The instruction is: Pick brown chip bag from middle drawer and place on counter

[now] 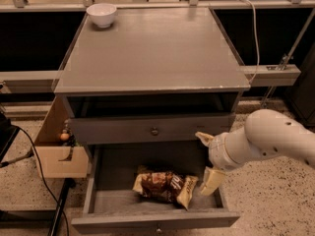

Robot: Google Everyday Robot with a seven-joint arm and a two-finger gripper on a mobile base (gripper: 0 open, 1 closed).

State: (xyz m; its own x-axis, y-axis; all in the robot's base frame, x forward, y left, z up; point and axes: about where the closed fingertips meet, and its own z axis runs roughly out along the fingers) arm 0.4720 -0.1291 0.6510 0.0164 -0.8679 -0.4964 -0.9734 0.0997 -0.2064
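The brown chip bag [165, 186] lies flat in the open middle drawer [101, 203], near its front centre. My gripper [208, 160] hangs over the drawer's right side, just right of the bag and apart from it. Its two pale fingers [212, 180] are spread wide, one up near the drawer front above, one down by the bag's yellow end. It holds nothing. The counter [152, 48] is the grey top of the cabinet above.
A white bowl [101, 14] sits at the counter's back left corner. A closed drawer front with a round knob [154, 131] is above the open drawer. A wooden box [55, 156] and black cables [34, 156] are on the floor at left.
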